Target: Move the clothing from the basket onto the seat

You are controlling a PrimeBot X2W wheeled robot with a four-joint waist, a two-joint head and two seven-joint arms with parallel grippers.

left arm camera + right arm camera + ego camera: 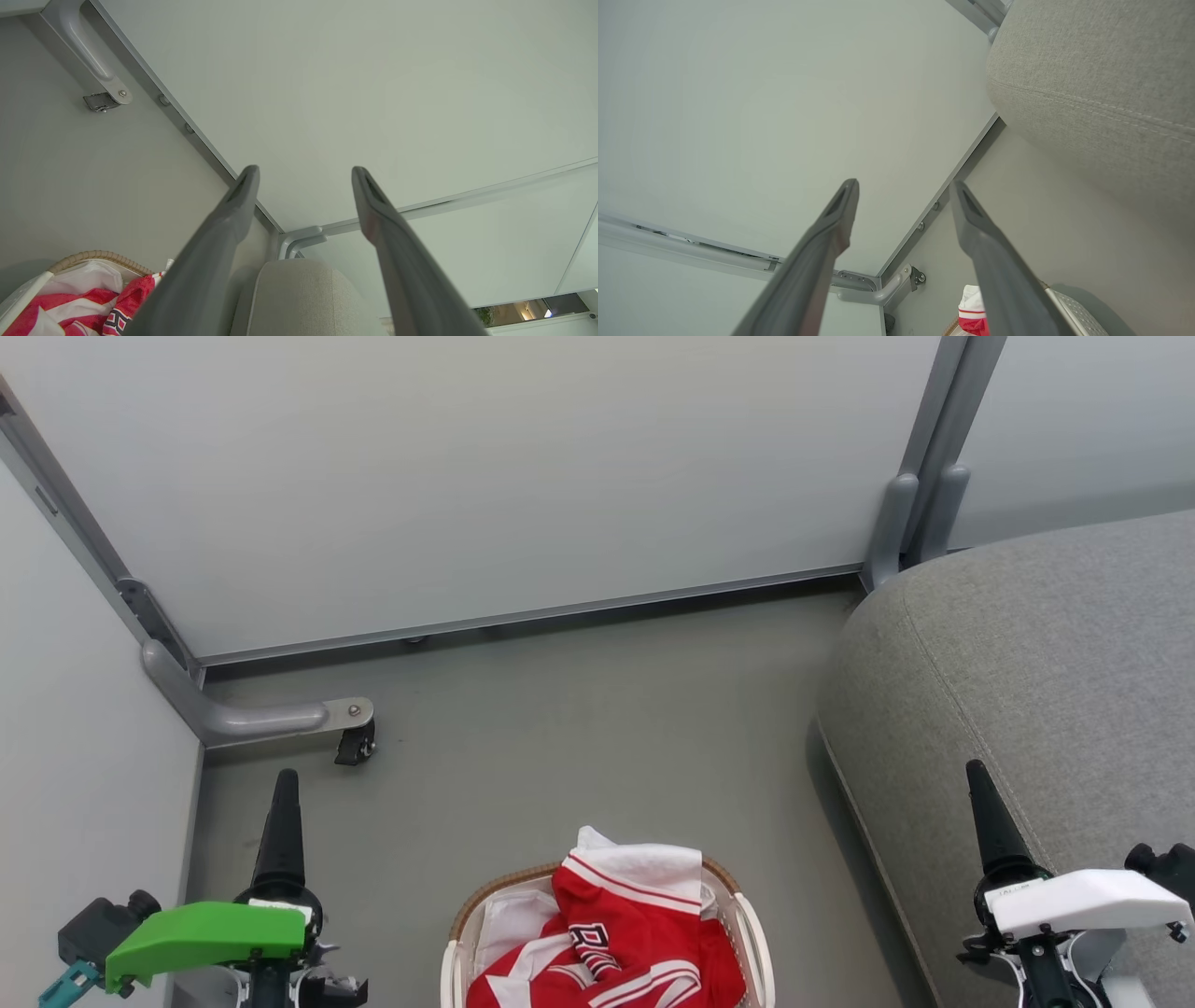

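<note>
Down at 6 o'clock in the head view, right on the bottom edge, sits the basket [752,933] with the clothing [635,933] piled inside. It's shiny red stuff with white stripes and some black-and-white lettering, and one white-trimmed bit pokes up over the far rim. A white liner [509,915] shows on the basket's left side. None of the clothing is on the seat [1055,653] yet, and neither gripper touches it.

The left gripper [304,171] is around 7 o'clock with a green cover [201,933] on its wrist, pointing up the view over the floor [579,728]. Its own wrist camera shows the two fingers clearly spread apart, gripping nothing, with the basket and red fabric down at about 8 o'clock. The right gripper [903,185] is at roughly 4 o'clock under a white cover [1083,896], and its finger shows against the near part of the seat. Can't tell if it's actually touching the fabric or just above it. Its wrist camera shows those fingers wide apart too, and empty.

The seat fills the 3 o'clock side, a big rounded grey cushion with a stitched seam. It's near the basket on the right, with a strip of floor between them.

Further out at about 9 o'clock a grey metal foot [261,717] with a small black wheel [356,745] stands on the floor. Past that, from 10 to 1 o'clock, it's pale wall panels [467,476] with a metal rail along the bottom, and a grey post [920,513] stands behind the seat's far corner.
</note>
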